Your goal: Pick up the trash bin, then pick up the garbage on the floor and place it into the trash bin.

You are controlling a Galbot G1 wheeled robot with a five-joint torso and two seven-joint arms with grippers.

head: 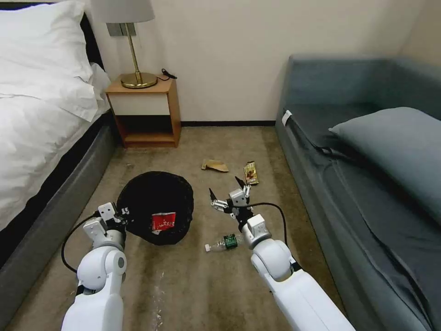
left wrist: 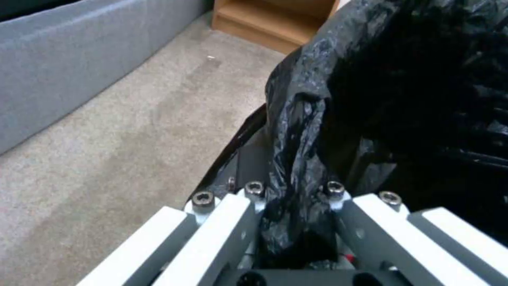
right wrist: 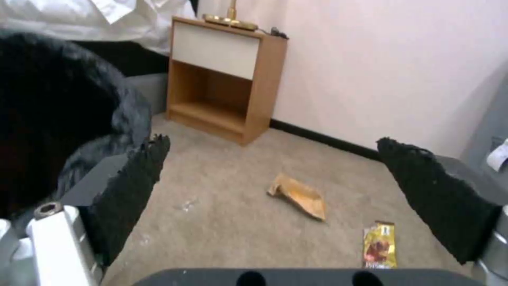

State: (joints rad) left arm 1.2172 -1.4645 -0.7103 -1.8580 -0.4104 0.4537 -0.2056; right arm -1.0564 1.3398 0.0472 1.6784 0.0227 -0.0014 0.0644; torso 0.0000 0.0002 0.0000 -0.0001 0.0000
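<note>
Now left gripper (head: 120,219) clamps the bin (head: 156,207) rim; right gripper (head: 228,193), fingers apart, hangs near bottle (head: 223,242), probably past it toward the wall.

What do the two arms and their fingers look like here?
Both arms have glossy white rounded shells with grey joint discs, and a black cable loops beside each wrist. The left gripper has white and grey link bars fixed with silver hex screws. The right gripper has a white-grey block wrist, and its fingers are black with rough, frayed-looking pads.
</note>
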